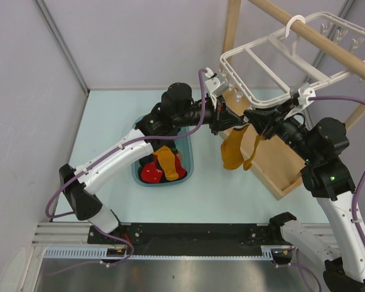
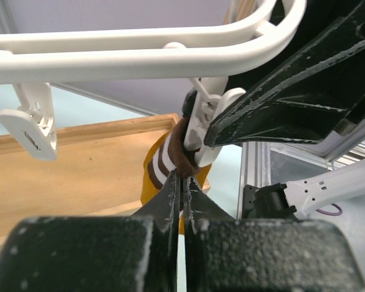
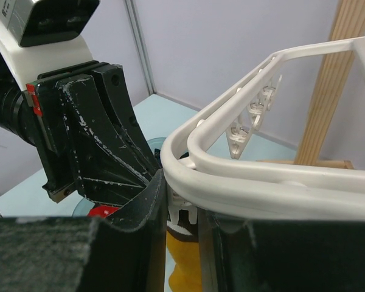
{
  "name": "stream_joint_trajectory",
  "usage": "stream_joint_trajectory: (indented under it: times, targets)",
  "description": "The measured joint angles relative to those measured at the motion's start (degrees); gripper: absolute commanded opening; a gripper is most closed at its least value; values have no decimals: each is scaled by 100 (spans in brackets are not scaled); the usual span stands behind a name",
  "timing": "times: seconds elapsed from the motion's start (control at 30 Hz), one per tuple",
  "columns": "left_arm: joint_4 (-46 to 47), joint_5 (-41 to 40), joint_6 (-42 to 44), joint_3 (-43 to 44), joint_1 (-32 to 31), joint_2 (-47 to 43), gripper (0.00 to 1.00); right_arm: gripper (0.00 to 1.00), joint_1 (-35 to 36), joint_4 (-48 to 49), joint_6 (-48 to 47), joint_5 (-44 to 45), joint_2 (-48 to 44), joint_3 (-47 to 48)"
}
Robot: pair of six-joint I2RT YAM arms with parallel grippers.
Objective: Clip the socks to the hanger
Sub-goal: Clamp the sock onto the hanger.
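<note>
Sock [image 1: 233,152] over pale table [image 1: 109,121] (grey walls [image 1: 140,42])

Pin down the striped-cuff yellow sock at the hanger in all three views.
Top external: the sock hangs right of centre, below the hanger.
Left wrist: the sock is at centre, its cuff under a clip.
Right wrist: a yellow patch and part of the striped cuff show, at bottom centre.
Shared landmark: the white hanger rim.

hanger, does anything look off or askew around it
Nothing looks spilled or broken. The one untidy spot: the sock's striped cuff sits bunched under a clip at the hanger's corner, pinched by the left gripper, and the right gripper squeezes that clip.
</note>
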Motion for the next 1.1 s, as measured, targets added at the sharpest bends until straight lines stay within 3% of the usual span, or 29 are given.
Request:
stream_joint_trajectory:
  times: [1.1]
  targets:
    - [-111,474,-258,164,227,-9,0,0,-11,9,-85,-149,-48,0]
